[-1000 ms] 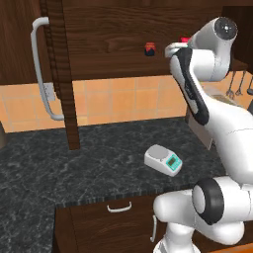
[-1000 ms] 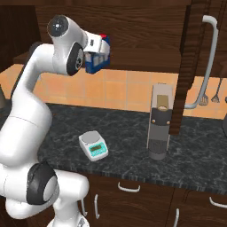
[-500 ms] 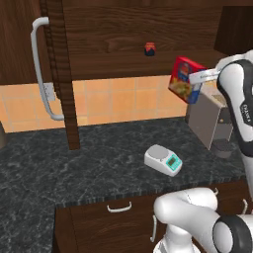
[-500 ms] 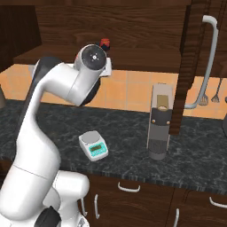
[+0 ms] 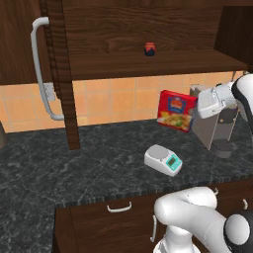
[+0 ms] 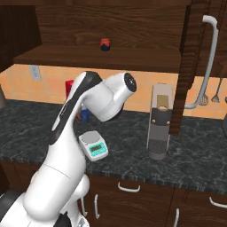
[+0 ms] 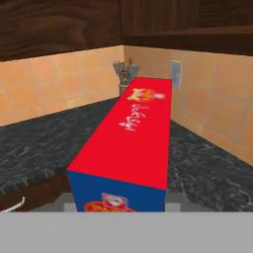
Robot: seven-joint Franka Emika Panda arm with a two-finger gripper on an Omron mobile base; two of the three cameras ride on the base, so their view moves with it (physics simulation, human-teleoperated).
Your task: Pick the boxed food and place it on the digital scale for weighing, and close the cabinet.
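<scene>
left base view: the gripper sits at the end of the white hand entering from the right edge, and it is closed on the boxed food, gripping the right edge of the box; the box hangs in the air with its red front and yellow food picture facing the camera, slightly tilted. below the gripper and a little to its left, the digital scale lies flat on the dark countertop, its round plate bare and its teal display toward the camera; box and scale are apart. just behind the gripper stands a tall grey appliance. above and to the left of the gripper, the cabinet stands open, its door swung out with a long light-grey bar handle, and a small dark red jar rests on the shelf. right base view: the white arm covers the hand; a sliver of the boxed food shows at the arm's left edge, above the digital scale; the open state of the jaws cannot be told from here. the cabinet is open, its right door standing edge-on. hand view: the boxed food extends away from the camera as a long red face with a blue end nearest the lens, held between the fingers, above the countertop.
</scene>
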